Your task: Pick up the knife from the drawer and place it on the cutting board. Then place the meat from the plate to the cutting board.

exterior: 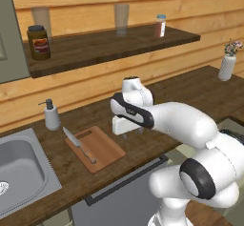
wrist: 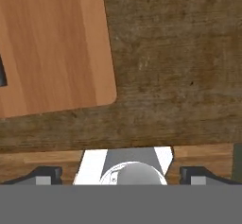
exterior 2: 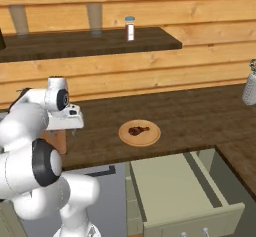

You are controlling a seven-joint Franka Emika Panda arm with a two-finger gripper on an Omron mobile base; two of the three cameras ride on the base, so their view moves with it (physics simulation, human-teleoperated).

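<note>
Meat [exterior 2: 138, 129] is your next target: small dark reddish-brown lumpy chunk, sitting about centre on the plate [exterior 2: 151, 137], which is round, flat, tan, wood-look with a slight raised rim. Take the cutting board [exterior: 102, 148] as landmark. The knife [exterior: 78, 146] already lies on the board's left part, long axis along the board's length, silver blade tip overhanging the far-left end toward the soap dispenser [exterior: 51, 115], brown handle toward the near edge. So step one looks done, meat transfer not yet begun.

Your gripper [wrist: 121, 173] hovers over bare counter [exterior 2: 200, 116] just right of the board, pointing straight down, fingers spread wide, holding nothing. In the hand view you see the board's rounded corner and smooth, light reddish grain against the darker, rougher countertop planks.

Key relation: the plate lies further right of the board than your gripper does, well apart from it, on the counter above the open pale beige-green drawer [exterior 2: 175, 181]. You need to travel right, away from the board, then drop onto the chunk. Meat is small and irregular, so centre the fingers on it carefully; low rim shouldn't block approach.
</note>
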